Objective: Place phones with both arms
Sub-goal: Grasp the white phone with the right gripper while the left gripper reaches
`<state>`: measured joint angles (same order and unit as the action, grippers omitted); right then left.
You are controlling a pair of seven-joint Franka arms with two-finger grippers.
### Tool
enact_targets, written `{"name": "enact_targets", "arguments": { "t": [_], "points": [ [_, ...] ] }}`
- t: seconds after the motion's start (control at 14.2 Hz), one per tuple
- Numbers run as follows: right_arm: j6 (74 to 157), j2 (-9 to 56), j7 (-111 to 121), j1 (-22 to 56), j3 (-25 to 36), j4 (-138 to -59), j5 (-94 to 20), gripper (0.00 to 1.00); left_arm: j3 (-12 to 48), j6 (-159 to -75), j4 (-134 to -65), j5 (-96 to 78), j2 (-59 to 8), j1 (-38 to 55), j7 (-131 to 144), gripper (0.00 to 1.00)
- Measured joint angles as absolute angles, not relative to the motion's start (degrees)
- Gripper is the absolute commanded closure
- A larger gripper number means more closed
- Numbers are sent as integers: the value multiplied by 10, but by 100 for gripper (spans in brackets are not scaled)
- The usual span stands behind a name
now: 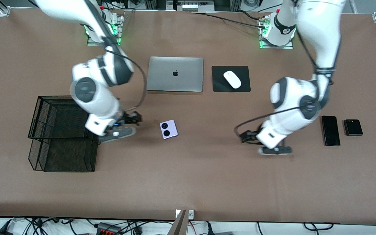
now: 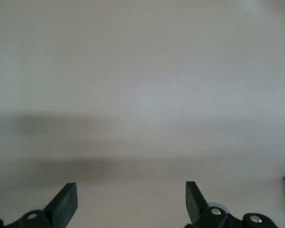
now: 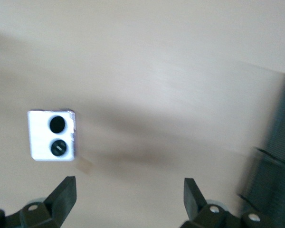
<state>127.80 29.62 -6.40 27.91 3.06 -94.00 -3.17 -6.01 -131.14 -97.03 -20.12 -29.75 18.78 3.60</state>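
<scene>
Three phones flat on the brown surface [image 1: 188, 182]. Lavender flip phone [image 1: 168, 129] near the middle, camera circles up, nearer to the front camera than the laptop [image 1: 175, 74]. Black slab phone [image 1: 330, 130] and black flip phone [image 1: 353, 127] side by side toward the left arm's end, close together but not touching, the flip phone the outermost.

Right gripper [image 3: 129, 197] high over bare surface, between the wire basket [image 1: 62, 133] and the lavender phone, close to the basket's edge. Fingers wide open, holding nothing; lavender phone [image 3: 52, 136] seen in the right wrist view ahead of the fingertips, off to one side, apart from them.

Left gripper [image 2: 131, 199] well above bare surface, between the lavender phone and the slab phone, nearer the slab phone. Fingers wide open and empty too, only plain surface between them.

White mouse [image 1: 232, 79] on a black pad [image 1: 217, 86] beside the laptop.
</scene>
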Motion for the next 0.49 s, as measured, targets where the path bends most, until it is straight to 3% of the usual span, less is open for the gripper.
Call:
{"name": "enact_targets", "arguments": {
  "t": [0.49],
  "points": [
    [1360,427,-103,340,31,-854,-32,0,-57,-1225,-995,-174,-268,51,-136,0]
  ]
}}
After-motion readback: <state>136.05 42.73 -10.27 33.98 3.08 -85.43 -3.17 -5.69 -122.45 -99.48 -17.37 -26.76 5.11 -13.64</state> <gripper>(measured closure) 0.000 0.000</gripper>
